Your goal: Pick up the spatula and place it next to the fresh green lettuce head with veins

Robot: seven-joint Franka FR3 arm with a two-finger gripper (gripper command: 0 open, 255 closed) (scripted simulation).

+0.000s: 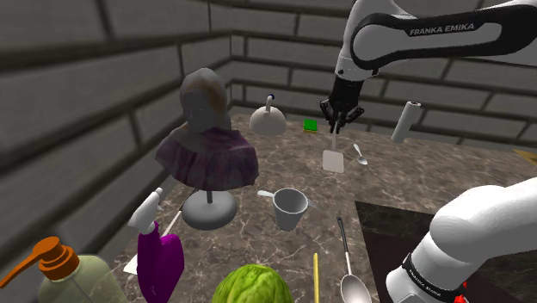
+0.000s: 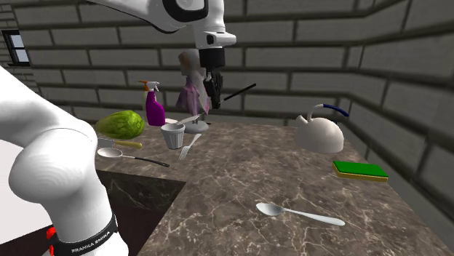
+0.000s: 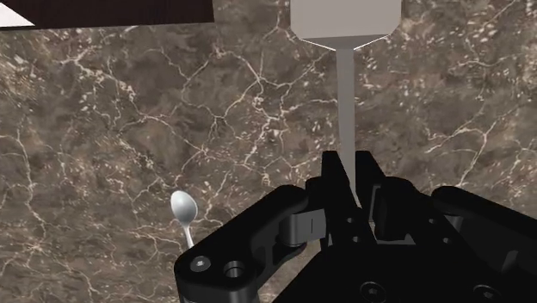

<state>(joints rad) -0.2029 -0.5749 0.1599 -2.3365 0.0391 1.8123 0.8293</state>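
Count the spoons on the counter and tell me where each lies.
2. A small spoon near the held spatula; a larger dark-handled spoon near the lettuce. Others may be hidden.

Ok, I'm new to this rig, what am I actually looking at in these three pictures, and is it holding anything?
One white robot arm with a black two-finger gripper. One camera looks over its shoulder, a second looks along the counter from near the base, the third rides on the hand. The gripper is shut on the thin handle of a pale spatula, blade hanging down over the marble counter. Also on it: a green lettuce head, a mug, a kettle, a green sponge and a spoon.
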